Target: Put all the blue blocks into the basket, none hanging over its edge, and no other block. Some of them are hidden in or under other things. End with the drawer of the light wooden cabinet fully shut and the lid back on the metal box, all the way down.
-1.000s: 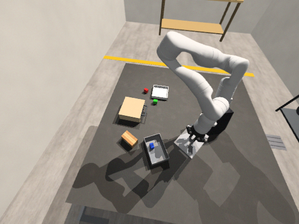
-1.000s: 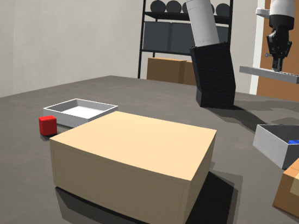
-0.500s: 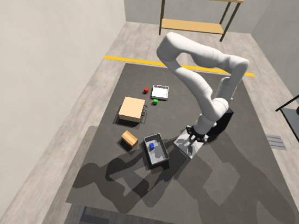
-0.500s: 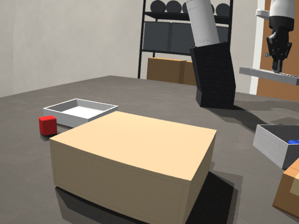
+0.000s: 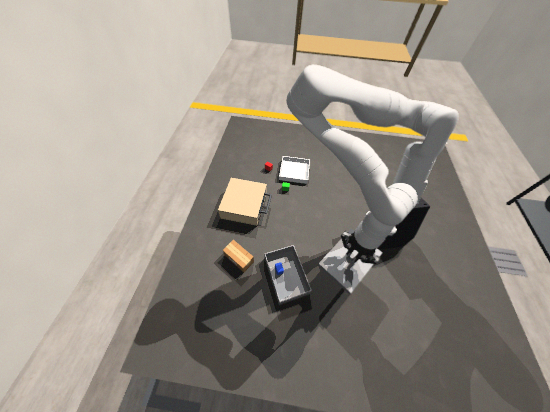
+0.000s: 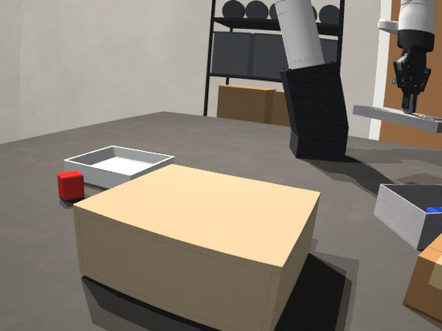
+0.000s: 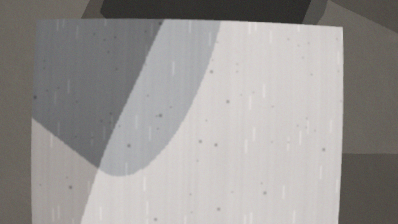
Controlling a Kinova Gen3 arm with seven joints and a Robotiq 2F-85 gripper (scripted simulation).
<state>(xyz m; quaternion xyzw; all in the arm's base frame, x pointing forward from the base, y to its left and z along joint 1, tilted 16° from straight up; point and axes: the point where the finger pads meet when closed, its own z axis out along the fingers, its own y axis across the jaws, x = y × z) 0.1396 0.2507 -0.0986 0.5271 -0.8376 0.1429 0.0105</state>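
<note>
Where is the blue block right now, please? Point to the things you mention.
In the top view, the blue block (image 5: 279,268) (image 6: 434,210) lies inside the open metal box (image 5: 309,290) (image 6: 398,218), near its left wall.

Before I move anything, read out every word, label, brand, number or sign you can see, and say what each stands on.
No text is readable.
Faint marking on the white arm's lower link: too small and blurred.
Metal lid: specks and streaks only.

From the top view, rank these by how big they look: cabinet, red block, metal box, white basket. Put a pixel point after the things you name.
1. Metal box (image 5: 273,278) and cabinet (image 5: 243,198) (image 6: 197,214): too alike to rank
2. White basket (image 5: 295,180) (image 6: 98,175)
3. Red block (image 5: 268,167) (image 6: 71,185): smallest
</note>
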